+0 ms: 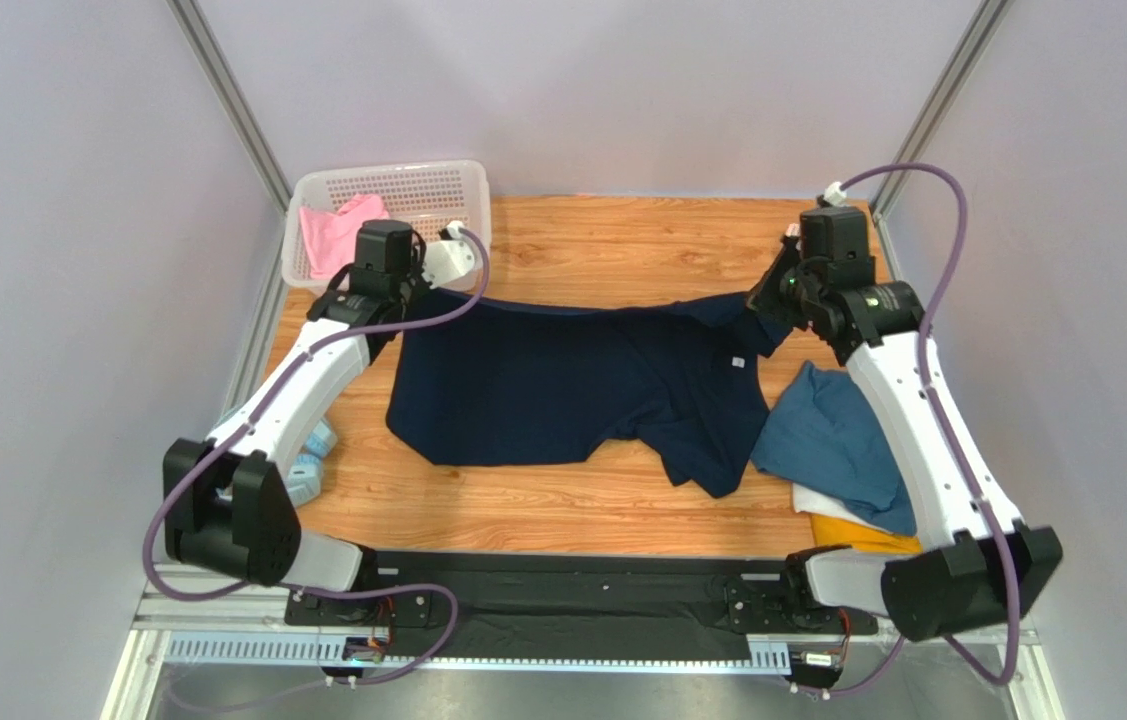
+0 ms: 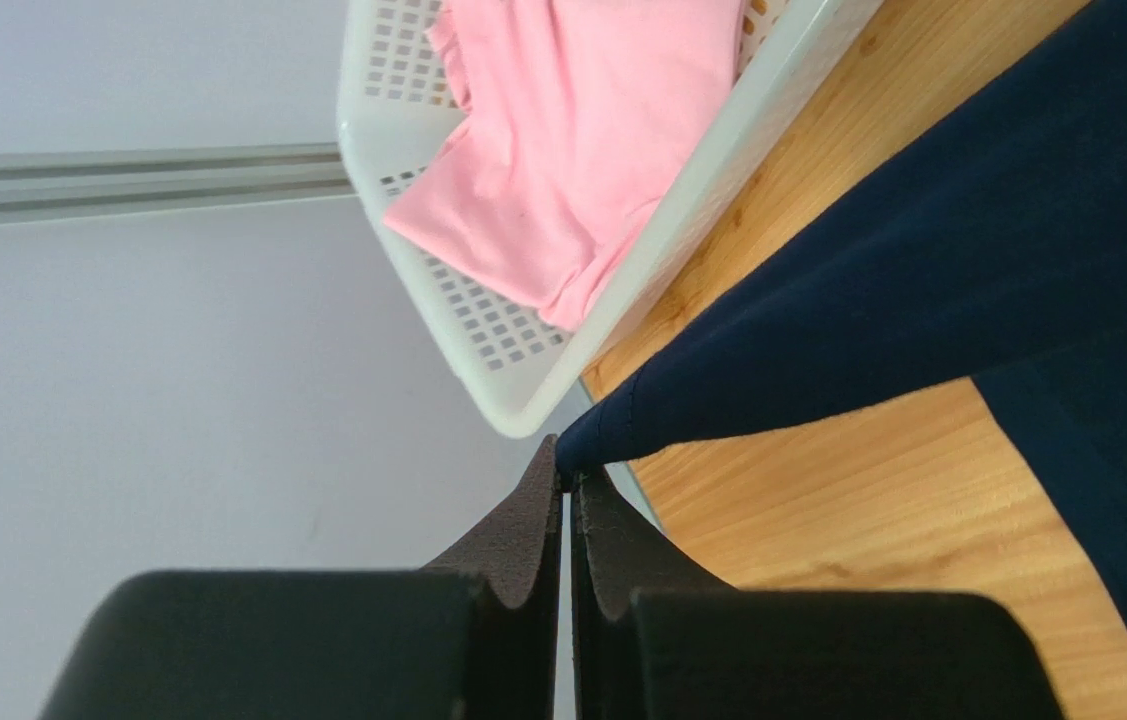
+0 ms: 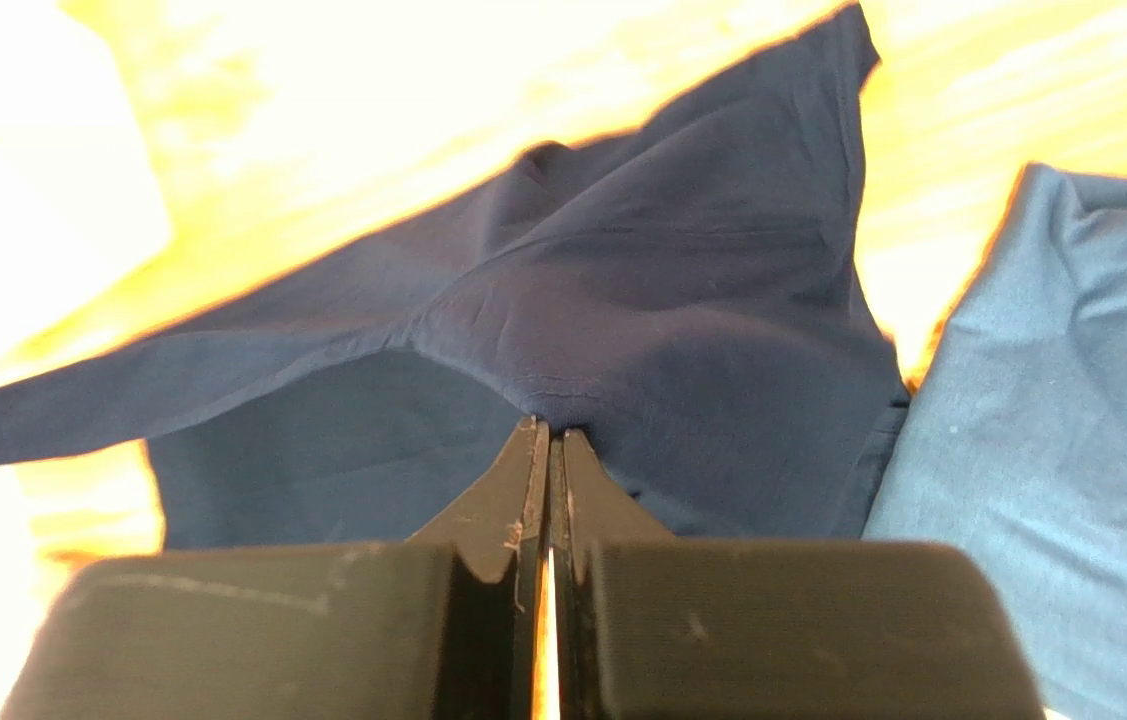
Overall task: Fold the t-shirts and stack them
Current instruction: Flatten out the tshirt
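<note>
Left claw [image 2: 566, 483] and right claw [image 3: 547, 438] clamp navy t-shirt [image 1: 554, 383] over wooden table [image 1: 599, 240] between grey walls [image 1: 73, 225]

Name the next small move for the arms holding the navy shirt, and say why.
Probably lift the left gripper and right gripper together, shaking the navy t-shirt out flat. Each is shut on its far edge, held taut between them, while the rest lies spread on the table.
</note>
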### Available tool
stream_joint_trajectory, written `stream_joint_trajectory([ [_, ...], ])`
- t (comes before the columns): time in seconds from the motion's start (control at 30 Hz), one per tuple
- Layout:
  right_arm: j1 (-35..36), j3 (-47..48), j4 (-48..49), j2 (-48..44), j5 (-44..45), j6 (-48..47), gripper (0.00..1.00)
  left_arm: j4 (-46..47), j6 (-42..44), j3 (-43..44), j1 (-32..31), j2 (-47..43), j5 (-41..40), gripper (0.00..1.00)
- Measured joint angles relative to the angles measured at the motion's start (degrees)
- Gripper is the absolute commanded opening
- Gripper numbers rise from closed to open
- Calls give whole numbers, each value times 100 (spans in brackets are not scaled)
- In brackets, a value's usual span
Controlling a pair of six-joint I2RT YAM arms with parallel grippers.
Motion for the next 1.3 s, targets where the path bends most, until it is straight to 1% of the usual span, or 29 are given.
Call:
stream_joint_trajectory([
  [0.1,0,133,-153,-557,-57,-42,0,-289,22,55,2,-544,9,0],
  [0.17,0,284,-190,-1036,-101,-103,0,-544,20,251,4,-929,11,0],
  [0.27,0,588,-192,-1762,-142,-212,0,-953,-107,933,2,-1523,79,0],
  [0.43,0,1344,-149,-2924,-221,-372,0,-1587,-562,2052,2,-2546,297,0],
  [0.53,0,1840,-201,-3447,-264,-474,0,-2238,-844,2835,2,-3091,505,0],
  [0.7,0,2990,-350,-3755,-286,-621,0,-3174,-1113,4234,2,-3611,728,0],
  [0.77,0,3303,-369,-3766,-284,-629,0,-3445,-1147,4551,2,-3731,778,0],
  [0.83,0,3418,-402,-3766,-282,-627,0,-3639,-1150,4671,2,-3786,793,0],
  [0.9,0,3421,-507,-3722,-232,-629,0,-3812,-1143,4629,2,-3799,807,0],
  [1.0,0,3351,-667,-3495,-35,-651,0,-3928,-1117,4240,2,-3799,820,0],
  [1.13,0,2959,-623,-2841,267,-719,0,-3683,-942,3034,2,-3825,750,0],
  [1.2,0,2717,-531,-2308,321,-756,0,-3488,-804,2398,2,-3738,680,0],
  [1.3,0,2323,-179,-1128,341,-789,0,-2798,-490,1266,2,-3418,490,0],
])
